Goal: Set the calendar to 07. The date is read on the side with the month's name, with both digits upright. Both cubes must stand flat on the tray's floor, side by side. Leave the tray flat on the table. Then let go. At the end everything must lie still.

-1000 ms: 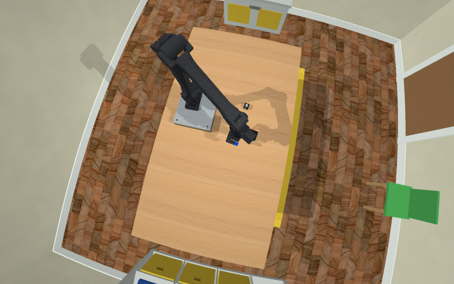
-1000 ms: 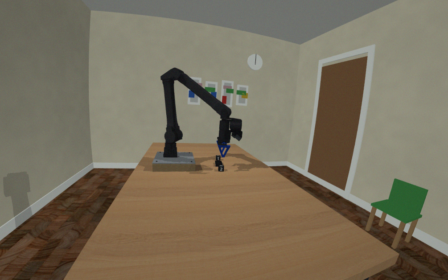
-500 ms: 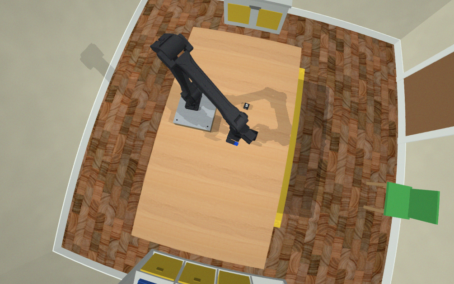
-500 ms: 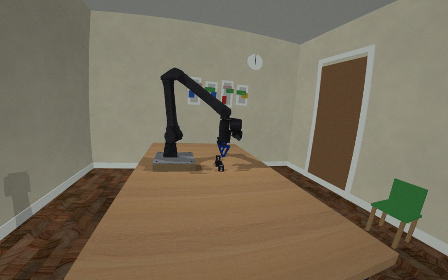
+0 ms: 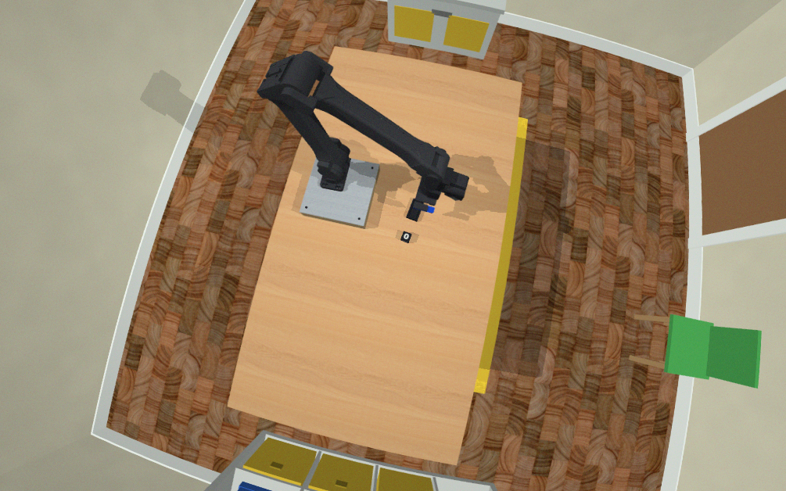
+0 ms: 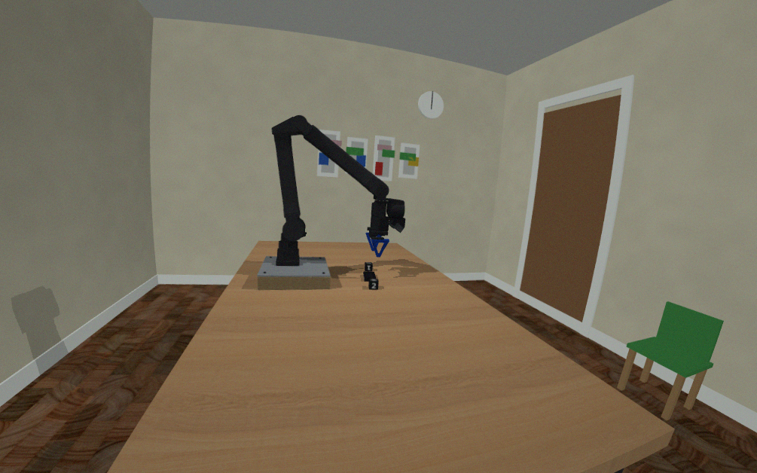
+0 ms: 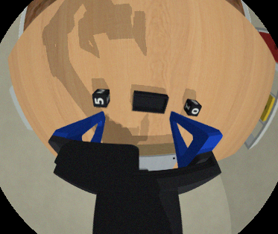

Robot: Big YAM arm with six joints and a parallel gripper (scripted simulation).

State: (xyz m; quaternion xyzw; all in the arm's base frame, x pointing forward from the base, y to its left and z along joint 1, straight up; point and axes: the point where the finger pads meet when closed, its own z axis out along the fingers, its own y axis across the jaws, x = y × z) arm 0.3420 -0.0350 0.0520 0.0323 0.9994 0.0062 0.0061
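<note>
Calendar tray (image 5: 411, 214) (image 6: 369, 276) (image 7: 150, 102) is below my claw (image 5: 425, 206) (image 6: 375, 252) (image 7: 137, 115), lying flat on the table (image 5: 346, 317) (image 6: 369, 352) (image 7: 162, 56). From the wrist view I see it framed in the gap between the two blue fingers (image 6: 379, 247), with its hollow facing up and both cubes outside it. My claw is wide open and has nothing in its grip; its tips hang above the table, apart from the tray and from both cubes.

On the wrist view's left, past the tip of one finger, I have the cube with a 5 (image 6: 367, 267) (image 7: 100, 98). The 5 reads turned on its side there, and the exterior view gives me a 1 on another face. From overhead the arm (image 5: 377, 119) (image 6: 343, 158) hides this cube from me.

Out past the opposite fingertip is the cube with a 0 (image 5: 406, 237) (image 6: 373, 285) (image 7: 193, 107). Overhead I read the 0 on its top, and the exterior view shows me a 2 on its side. Both cubes rest on the table, one near each end of the tray with a gap between, so 07 is not set. I can't make out the month's name on the tray from any of my cameras.

Back from the claw, the arm stands on a grey base plate (image 5: 340, 212) (image 6: 315, 270) fixed on the same table.
</note>
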